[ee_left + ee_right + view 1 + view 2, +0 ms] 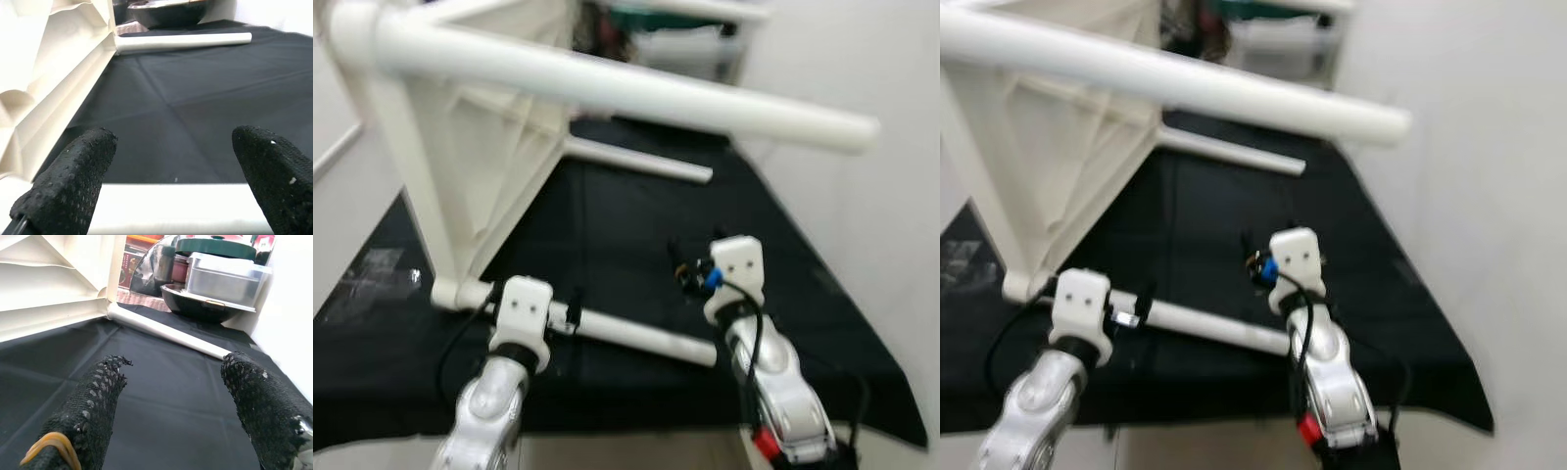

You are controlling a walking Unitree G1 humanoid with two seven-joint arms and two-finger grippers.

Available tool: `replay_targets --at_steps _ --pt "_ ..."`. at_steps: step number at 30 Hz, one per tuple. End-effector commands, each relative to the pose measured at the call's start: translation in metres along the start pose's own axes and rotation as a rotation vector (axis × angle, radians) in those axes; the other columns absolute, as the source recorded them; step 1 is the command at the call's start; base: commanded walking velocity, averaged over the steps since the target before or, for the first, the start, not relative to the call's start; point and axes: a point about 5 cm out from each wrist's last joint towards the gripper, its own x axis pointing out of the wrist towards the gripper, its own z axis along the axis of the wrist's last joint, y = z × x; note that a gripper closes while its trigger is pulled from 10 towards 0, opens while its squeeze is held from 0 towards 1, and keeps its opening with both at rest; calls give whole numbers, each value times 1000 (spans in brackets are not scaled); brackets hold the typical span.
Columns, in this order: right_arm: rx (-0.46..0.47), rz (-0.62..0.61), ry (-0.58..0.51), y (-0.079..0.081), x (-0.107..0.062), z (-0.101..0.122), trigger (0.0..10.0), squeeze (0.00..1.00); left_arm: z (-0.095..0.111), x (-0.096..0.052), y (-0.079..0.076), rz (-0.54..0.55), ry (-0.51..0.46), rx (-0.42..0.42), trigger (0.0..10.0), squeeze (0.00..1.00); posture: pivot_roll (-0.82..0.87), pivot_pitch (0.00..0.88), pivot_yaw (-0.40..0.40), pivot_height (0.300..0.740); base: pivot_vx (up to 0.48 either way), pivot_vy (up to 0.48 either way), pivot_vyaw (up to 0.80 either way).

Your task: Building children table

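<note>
Your white table frame (470, 166) lies tipped on the black cloth (607, 225), legs jutting to the right; beyond, a dark bowl (205, 303) holds a clear plastic container (227, 276); left tool (171, 183) open above the nearest leg (641, 335); right tool (171, 401) open over cloth.

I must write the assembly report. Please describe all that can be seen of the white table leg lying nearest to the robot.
The nearest table leg is a plain white round tube, plastic by its look. It lies flat on the black cloth, one end joined at the lower corner of the tipped white table top, the other end free. The open left gripper sits at it, both fingers above it.
</note>
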Motion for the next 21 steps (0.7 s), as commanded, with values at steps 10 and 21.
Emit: replay_targets --at_steps 10,21 --pt "-641 -363 -311 -46 -3 70 10000 0 11 19 40 80 -35 67 10000 0 81 54 -63 740 0 0 0" --pt "-890 -416 -311 -40 -16 58 10000 0 24 38 70 107 -74 118 10000 0 75 51 -57 740 0 0 0"
